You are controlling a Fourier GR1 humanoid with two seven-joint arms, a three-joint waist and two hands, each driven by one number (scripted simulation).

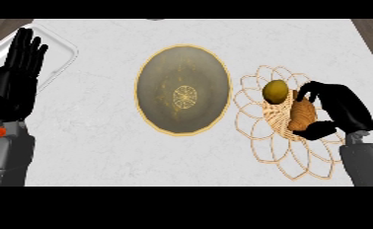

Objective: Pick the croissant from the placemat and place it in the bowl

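A golden-brown croissant [300, 114] lies on the woven wicker placemat [273, 146] at the right. My right hand [341, 108] is curled round it, fingers above and thumb below its right side. The croissant still rests on the mat. A gold-rimmed, brownish bowl [183, 90] stands in the middle of the counter, left of the mat. My left hand [20, 72] rests open at the left edge, fingers up.
A yellow-green round fruit [275, 91] sits on the placemat just up and left of the croissant. A pale tray's rim [64, 55] shows at the far left, behind my left hand.
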